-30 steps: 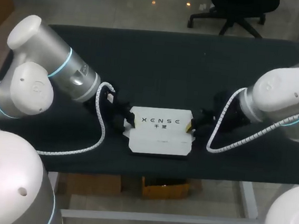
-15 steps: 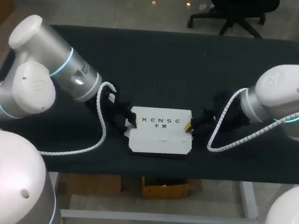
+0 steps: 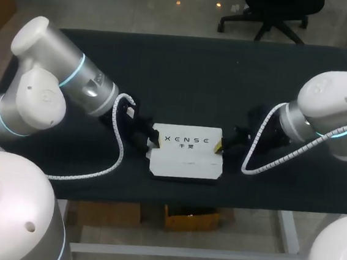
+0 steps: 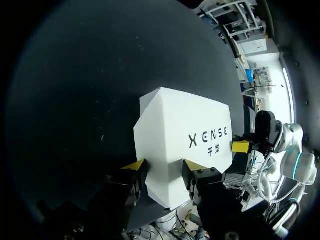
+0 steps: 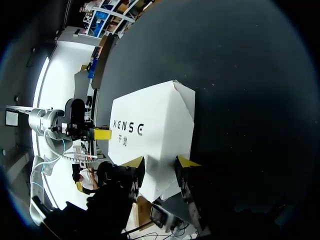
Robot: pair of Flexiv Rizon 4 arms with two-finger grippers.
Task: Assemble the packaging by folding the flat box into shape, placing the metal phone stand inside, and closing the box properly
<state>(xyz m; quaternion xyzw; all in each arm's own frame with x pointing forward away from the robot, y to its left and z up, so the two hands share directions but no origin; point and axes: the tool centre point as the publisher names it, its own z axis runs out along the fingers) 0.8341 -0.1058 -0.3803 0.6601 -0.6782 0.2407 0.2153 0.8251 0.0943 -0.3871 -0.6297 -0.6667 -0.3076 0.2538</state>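
Two tools, one white box (image 3: 185,152) on the black table (image 3: 191,76), left tool (image 4: 161,167) clenched on its left end, right tool (image 5: 159,161) clenched on its right end

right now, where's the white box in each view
Head view: white box at the near middle of the table, between the left end effector and right end effector.
Left wrist view: white box just ahead of that arm's end effector.
Right wrist view: white box just ahead of its end effector.
Shared landmark: black lettering on the box's top.
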